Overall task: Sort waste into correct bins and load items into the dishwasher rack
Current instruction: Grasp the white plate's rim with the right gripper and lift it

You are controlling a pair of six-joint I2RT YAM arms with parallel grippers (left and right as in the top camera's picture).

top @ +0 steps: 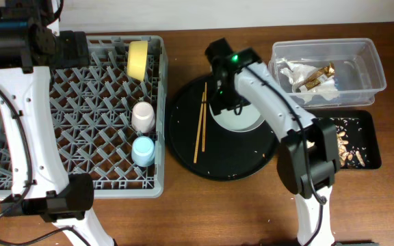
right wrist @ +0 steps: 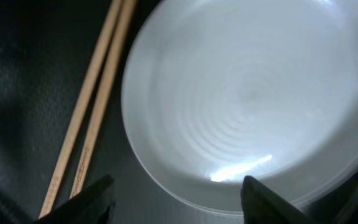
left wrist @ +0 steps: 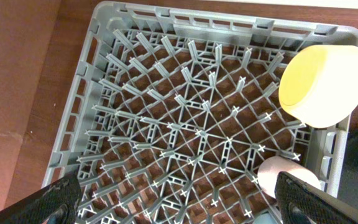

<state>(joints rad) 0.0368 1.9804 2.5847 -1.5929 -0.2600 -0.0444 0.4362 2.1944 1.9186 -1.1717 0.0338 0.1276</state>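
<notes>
The grey dishwasher rack (top: pixel 74 116) holds the yellow bowl (top: pixel 138 59) on edge, the pink cup (top: pixel 143 116) and the blue cup (top: pixel 143 150). The pale plate (top: pixel 241 121) and the chopsticks (top: pixel 200 123) lie on the round black tray (top: pixel 183 154). My right gripper (right wrist: pixel 179 202) is open just above the plate's (right wrist: pixel 247 99) near rim, with the chopsticks (right wrist: pixel 95 99) to its left. My left gripper (left wrist: pixel 179 205) is open and empty above the rack (left wrist: pixel 185 118), well away from the bowl (left wrist: pixel 325 84) and the pink cup (left wrist: pixel 278 174). Napkins and the gold wrapper (top: pixel 318 76) lie in the clear tub (top: pixel 369 58). Food scraps (top: pixel 344 147) lie in the shallow black tray (top: pixel 369 137).
The rack takes up the left of the table and the round black tray the middle. The clear tub and the shallow black tray stand at the right. A few rice grains lie on the round tray.
</notes>
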